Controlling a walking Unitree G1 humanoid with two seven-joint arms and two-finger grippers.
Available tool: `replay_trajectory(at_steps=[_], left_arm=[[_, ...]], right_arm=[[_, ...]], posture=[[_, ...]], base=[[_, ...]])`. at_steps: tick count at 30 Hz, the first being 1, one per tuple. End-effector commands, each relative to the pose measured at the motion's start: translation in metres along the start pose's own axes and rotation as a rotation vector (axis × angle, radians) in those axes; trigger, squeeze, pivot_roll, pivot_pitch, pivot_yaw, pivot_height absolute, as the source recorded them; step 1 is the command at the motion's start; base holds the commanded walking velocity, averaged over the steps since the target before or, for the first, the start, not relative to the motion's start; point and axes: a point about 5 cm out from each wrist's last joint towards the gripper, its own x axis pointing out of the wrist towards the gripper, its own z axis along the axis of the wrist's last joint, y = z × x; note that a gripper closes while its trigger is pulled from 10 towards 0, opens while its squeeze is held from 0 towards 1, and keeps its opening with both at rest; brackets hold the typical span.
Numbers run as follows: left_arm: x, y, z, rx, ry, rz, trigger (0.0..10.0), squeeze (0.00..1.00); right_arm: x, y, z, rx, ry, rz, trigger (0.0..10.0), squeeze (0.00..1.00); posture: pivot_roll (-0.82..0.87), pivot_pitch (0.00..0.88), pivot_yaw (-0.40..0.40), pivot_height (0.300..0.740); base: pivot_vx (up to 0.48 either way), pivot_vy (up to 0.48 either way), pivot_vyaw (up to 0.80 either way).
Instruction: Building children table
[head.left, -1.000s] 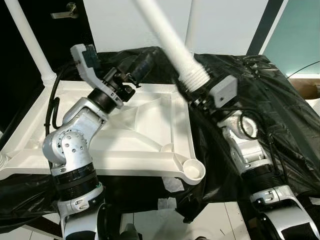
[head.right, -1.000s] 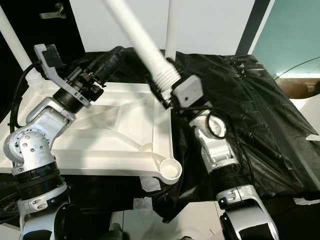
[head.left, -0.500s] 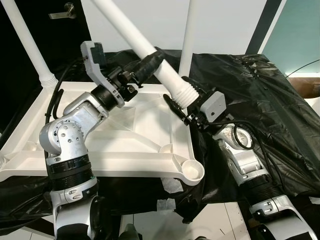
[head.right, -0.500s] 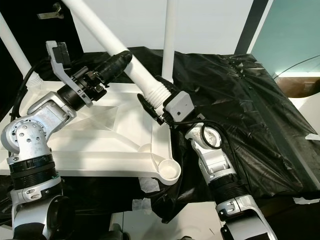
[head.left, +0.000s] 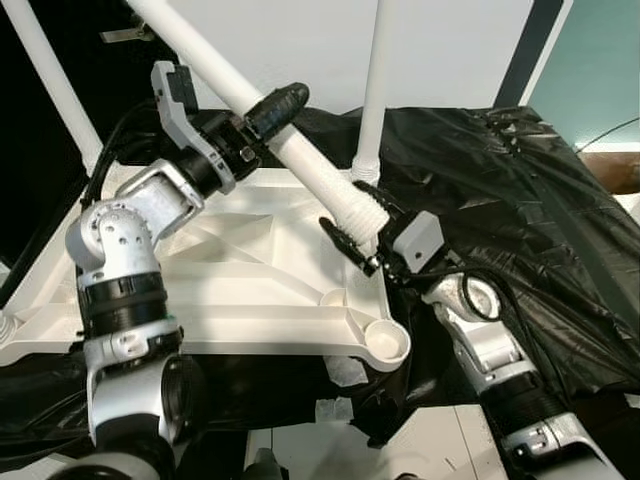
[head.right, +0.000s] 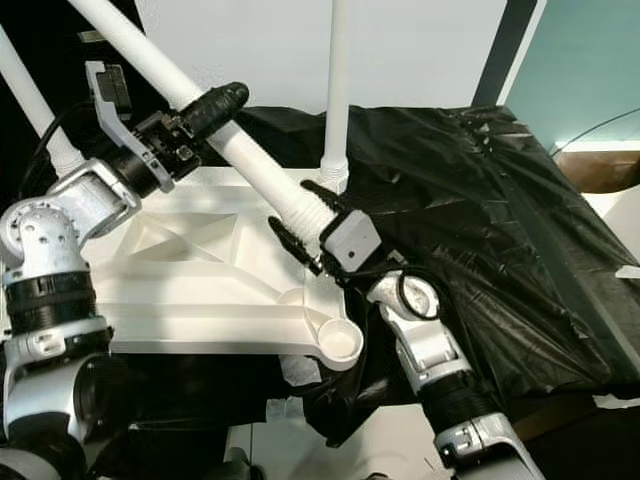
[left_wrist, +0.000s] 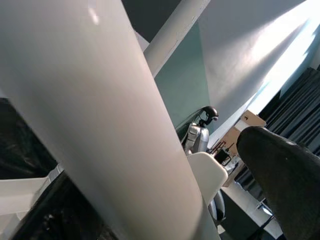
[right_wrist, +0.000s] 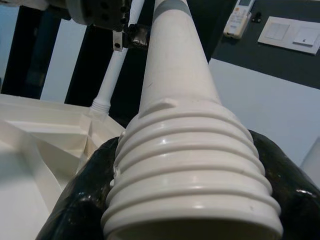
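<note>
Table leg: long white plastic leg (head.left: 300, 165) with a threaded end, slanting between both fingers above the upturned white plastic tabletop (head.left: 240, 290).
Right gripper (head.left: 350, 225): fingers clamped on the threads.
Left gripper (head.left: 275, 105): fingers open round the shaft.
Handling: likely light, stiff, smooth; grip near the threads.
Writing: none readable.
</note>
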Motion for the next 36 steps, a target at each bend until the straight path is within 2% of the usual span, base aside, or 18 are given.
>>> replay_trajectory(at_steps=[1, 2, 13, 14, 19, 20, 21, 23, 24, 25, 26, 31, 33, 36], left_arm=[[0.003, -0.006, 0.006, 0.006, -0.01, -0.053, 10.0, 0.0], [0.004, -0.004, 0.004, 0.001, 0.005, -0.044, 0.0, 0.0], [0.008, -0.003, 0.001, -0.019, 0.026, -0.036, 0.0, 0.0], [0.008, -0.002, 0.0, -0.019, 0.024, -0.034, 0.0, 0.0], [0.009, 0.0, -0.001, -0.016, 0.02, -0.015, 0.0, 0.0], [0.01, 0.001, -0.002, 0.01, 0.022, 0.028, 1.0, 0.0], [0.011, 0.0, -0.001, 0.024, 0.011, 0.037, 10.0, 0.0], [0.011, -0.001, -0.001, 0.032, 0.003, 0.042, 10.0, 0.0], [0.013, -0.003, 0.001, 0.081, -0.01, 0.068, 10.0, 0.0], [0.013, -0.003, 0.001, 0.081, -0.01, 0.068, 10.0, 0.0], [0.015, -0.005, -0.001, 0.13, -0.013, 0.102, 10.0, 0.0], [0.018, -0.009, -0.006, 0.196, -0.018, 0.139, 10.0, 0.0], [0.023, -0.014, -0.015, 0.283, -0.019, 0.207, 10.0, 0.0], [0.025, -0.015, -0.018, 0.308, -0.021, 0.234, 10.0, 0.0]], right_arm=[[-0.001, 0.003, 0.001, -0.011, -0.001, 0.012, 10.0, 0.0], [-0.002, 0.003, 0.0, -0.012, 0.004, 0.007, 10.0, 0.0], [-0.006, 0.002, -0.006, 0.016, 0.03, -0.037, 10.0, 0.0], [-0.006, 0.0, -0.007, 0.021, 0.036, -0.055, 10.0, 1.0], [-0.008, -0.006, -0.012, 0.063, 0.067, -0.132, 10.0, 1.0], [-0.01, -0.011, -0.017, 0.126, 0.101, -0.216, 10.0, 1.0], [-0.01, -0.012, -0.019, 0.148, 0.118, -0.24, 10.0, 1.0], [-0.011, -0.013, -0.019, 0.158, 0.127, -0.25, 10.0, 1.0], [-0.011, -0.013, -0.022, 0.197, 0.15, -0.265, 10.0, 0.8], [-0.011, -0.013, -0.022, 0.197, 0.15, -0.265, 10.0, 0.8], [-0.009, -0.012, -0.022, 0.213, 0.172, -0.261, 10.0, 0.0], [-0.005, -0.009, -0.022, 0.229, 0.202, -0.244, 10.0, 0.0], [0.001, -0.005, -0.022, 0.248, 0.251, -0.21, 10.0, 0.0], [0.003, -0.004, -0.022, 0.249, 0.271, -0.208, 10.0, 0.0]], posture=[[0.11, 0.031, 0.032, 0.74], [0.11, 0.03, 0.035, 0.74], [0.1, 0.022, 0.042, 0.74], [0.1, 0.017, 0.044, 0.74], [0.1, 0.014, 0.045, 0.74], [0.1, 0.014, 0.045, 0.74], [0.1, 0.015, 0.044, 0.74], [0.09, 0.015, 0.045, 0.74], [0.09, 0.015, 0.045, 0.74], [0.09, 0.015, 0.045, 0.74], [0.09, 0.016, 0.047, 0.74], [0.09, 0.016, 0.047, 0.74], [0.09, 0.016, 0.047, 0.74], [0.09, 0.016, 0.047, 0.74]], base=[[0.0, 0.0, 0.0], [0.0, 0.0, 0.0], [0.0, 0.0, 0.0], [0.0, 0.0, 0.0], [0.0, 0.0, 0.0], [0.0, 0.0, 0.0], [0.0, 0.0, 0.0], [0.0, 0.0, 0.0], [0.0, 0.0, 0.0], [0.0, 0.0, 0.0], [0.0, 0.0, 0.0], [0.0, 0.0, 0.0], [0.0, 0.0, 0.0], [0.0, 0.0, 0.0]])
